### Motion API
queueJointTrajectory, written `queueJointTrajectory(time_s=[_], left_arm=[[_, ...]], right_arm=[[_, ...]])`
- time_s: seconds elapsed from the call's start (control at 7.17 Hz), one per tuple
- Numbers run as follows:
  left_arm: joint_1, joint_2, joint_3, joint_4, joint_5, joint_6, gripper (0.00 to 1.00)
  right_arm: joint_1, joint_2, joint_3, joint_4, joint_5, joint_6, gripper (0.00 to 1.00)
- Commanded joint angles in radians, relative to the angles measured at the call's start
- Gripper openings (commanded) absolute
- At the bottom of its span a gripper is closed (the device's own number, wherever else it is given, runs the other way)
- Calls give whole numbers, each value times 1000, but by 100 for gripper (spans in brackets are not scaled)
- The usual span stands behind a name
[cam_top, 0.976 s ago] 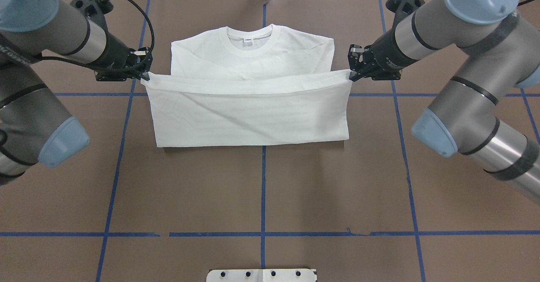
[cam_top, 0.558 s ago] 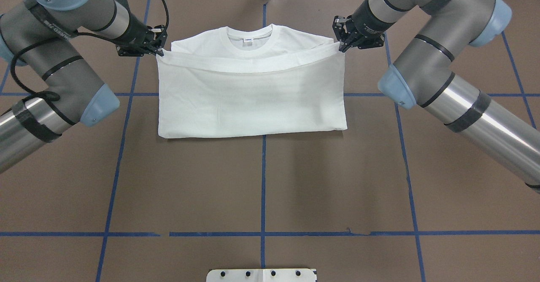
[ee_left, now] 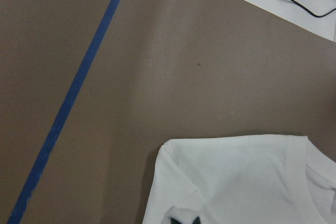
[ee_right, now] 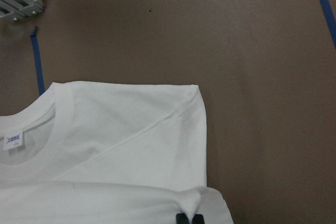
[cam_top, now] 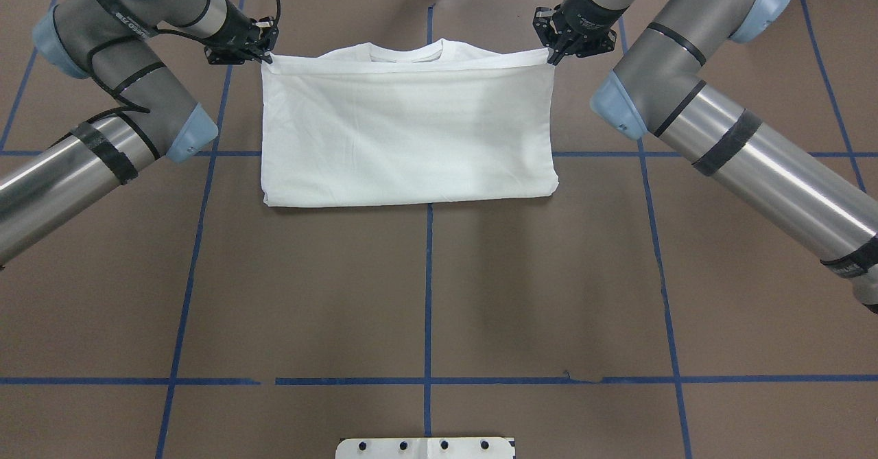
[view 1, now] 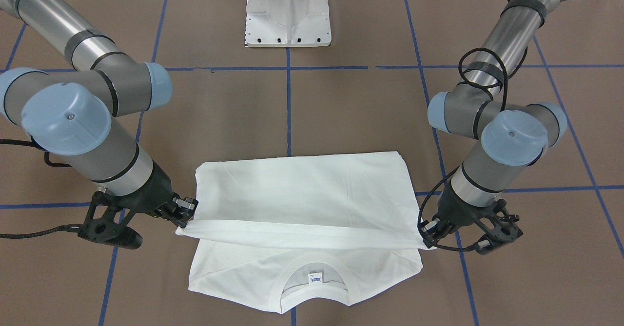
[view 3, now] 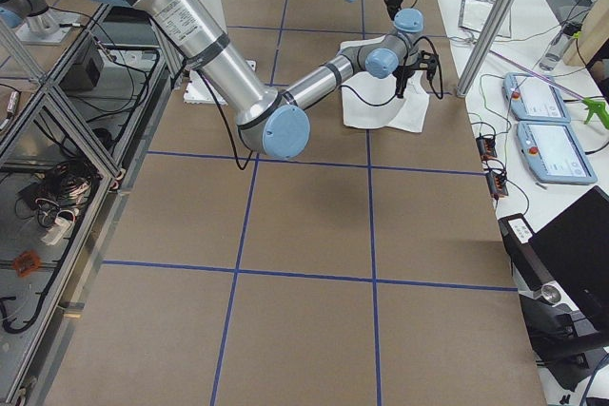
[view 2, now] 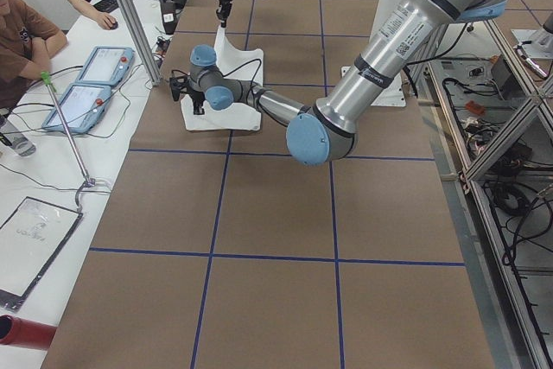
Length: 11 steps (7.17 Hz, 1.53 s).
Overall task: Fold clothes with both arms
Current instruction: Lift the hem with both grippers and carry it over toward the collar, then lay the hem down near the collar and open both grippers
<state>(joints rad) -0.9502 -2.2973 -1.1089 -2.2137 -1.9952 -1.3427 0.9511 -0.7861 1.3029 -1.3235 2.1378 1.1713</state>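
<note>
The white T-shirt [cam_top: 408,130] lies on the brown tabletop [cam_top: 425,294], centred left to right and towards the far side from the robot, with its collar [cam_top: 406,51] pointing away from the robot's base. It already reads as a tidy rectangle. No sleeve sticks out at either side, and the right wrist view shows a diagonal crease across the shoulder, so the sleeves appear to be tucked in.

The crosswise fold is nearly made. The left tool [cam_top: 264,56] is clenched on the left corner of the hem [cam_top: 408,66], and the right tool [cam_top: 551,57] is clenched on the right corner. The hem is stretched straight between them. The lower half of the shirt is doubled over the upper half, with the crease along the near edge.

In the front-facing view the hem is held a little above the shoulders and short of the neckline. The collar and the neck label [view 1: 315,278] are uncovered, and a strip of the shoulders shows beyond the hem.

By my reading, what is left of this step is to lay the hem flat at or near the shoulders and let go of both corners. Whether a further fold across the width is wanted cannot be told from the task alone. The bundle is wide now, so one more may follow.
</note>
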Motion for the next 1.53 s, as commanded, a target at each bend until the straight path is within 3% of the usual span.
queueJointTrajectory(time_s=[0.0,0.28,1.12,1.39], left_arm=[[-1,-13,88,-91,42,-1,0],[-1,-57,107,-93,50,-21,0],[-1,-83,112,-87,55,-58,0],[-10,-82,110,-63,56,-58,0]], right_arm=[[6,45,-101,3,-4,-48,0],[11,73,-152,3,-6,-64,0],[8,123,-169,4,-16,-65,0],[8,145,-253,103,-21,-64,0]])
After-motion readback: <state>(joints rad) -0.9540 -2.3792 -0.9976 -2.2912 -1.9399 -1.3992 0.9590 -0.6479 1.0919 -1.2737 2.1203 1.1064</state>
